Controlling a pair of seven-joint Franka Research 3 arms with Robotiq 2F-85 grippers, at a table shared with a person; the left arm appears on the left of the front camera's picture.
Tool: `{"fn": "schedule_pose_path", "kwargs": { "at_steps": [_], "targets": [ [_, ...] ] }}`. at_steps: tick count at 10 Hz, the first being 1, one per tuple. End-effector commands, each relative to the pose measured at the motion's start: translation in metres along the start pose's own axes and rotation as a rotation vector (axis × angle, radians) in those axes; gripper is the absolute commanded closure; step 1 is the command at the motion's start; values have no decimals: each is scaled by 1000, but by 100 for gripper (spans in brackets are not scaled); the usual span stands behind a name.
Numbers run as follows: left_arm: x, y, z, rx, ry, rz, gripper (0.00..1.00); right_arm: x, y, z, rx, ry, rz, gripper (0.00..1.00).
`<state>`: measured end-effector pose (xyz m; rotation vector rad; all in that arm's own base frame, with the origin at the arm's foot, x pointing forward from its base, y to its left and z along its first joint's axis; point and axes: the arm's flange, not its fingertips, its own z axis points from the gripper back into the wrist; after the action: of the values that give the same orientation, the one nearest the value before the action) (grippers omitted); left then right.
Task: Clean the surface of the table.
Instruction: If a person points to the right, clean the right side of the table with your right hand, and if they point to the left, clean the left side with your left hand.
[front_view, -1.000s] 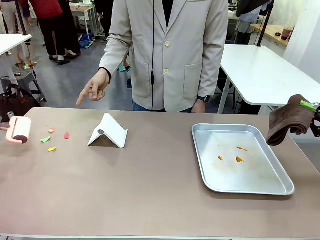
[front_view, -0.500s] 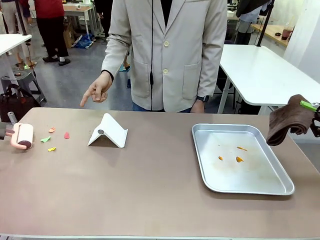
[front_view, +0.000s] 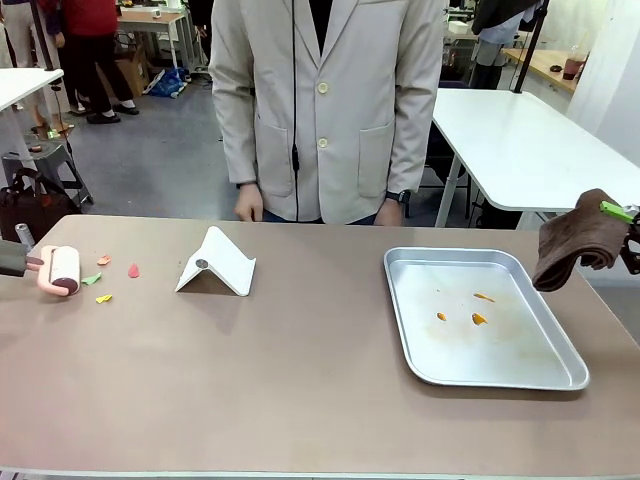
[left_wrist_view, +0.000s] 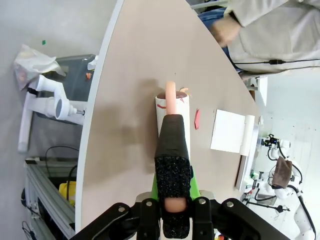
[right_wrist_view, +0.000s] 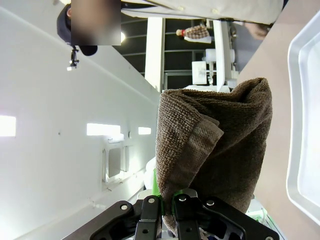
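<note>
Pink roller (front_view: 62, 270), clamped in the left end effector (left_wrist_view: 174, 196), has neared the scraps (front_view: 133, 270); the right end effector (right_wrist_view: 167, 199) still grips cloth (front_view: 575, 245).

A grey floor (front_view: 170, 165) spreads beyond the far side. A white-topped table (front_view: 520, 140) stands far right. Another white table (front_view: 20, 85) stands far left, a black bag (front_view: 25, 205) near it.

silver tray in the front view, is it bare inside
No, a few small orange scraps lie on the floor of the silver tray.
</note>
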<state>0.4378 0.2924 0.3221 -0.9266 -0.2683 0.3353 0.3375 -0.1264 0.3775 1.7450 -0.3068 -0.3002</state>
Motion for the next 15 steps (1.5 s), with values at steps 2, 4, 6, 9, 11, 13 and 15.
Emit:
{"fn": "schedule_pose_path", "kwargs": {
  "at_steps": [2, 4, 6, 9, 11, 13, 15],
  "targets": [
    [-4, -4, -27, 66, 58, 52, 78, -2, 6, 1, 14, 6, -16, 98],
    [-4, -15, -46, 82, 75, 56, 78, -2, 6, 1, 14, 6, -16, 98],
    [-2, -21, -62, 100, 89, 69, 78, -2, 6, 1, 14, 6, -16, 98],
    [0, -34, -80, 92, 129, 92, 78, -2, 6, 1, 14, 6, -16, 98],
    [6, -49, -89, 86, 120, 111, 78, -2, 6, 1, 14, 6, -16, 98],
    [5, -65, -105, 88, 137, 109, 78, -2, 6, 1, 14, 6, -16, 98],
    [8, -72, -121, 110, 139, 131, 78, -2, 6, 1, 14, 6, -16, 98]
  ]
}}
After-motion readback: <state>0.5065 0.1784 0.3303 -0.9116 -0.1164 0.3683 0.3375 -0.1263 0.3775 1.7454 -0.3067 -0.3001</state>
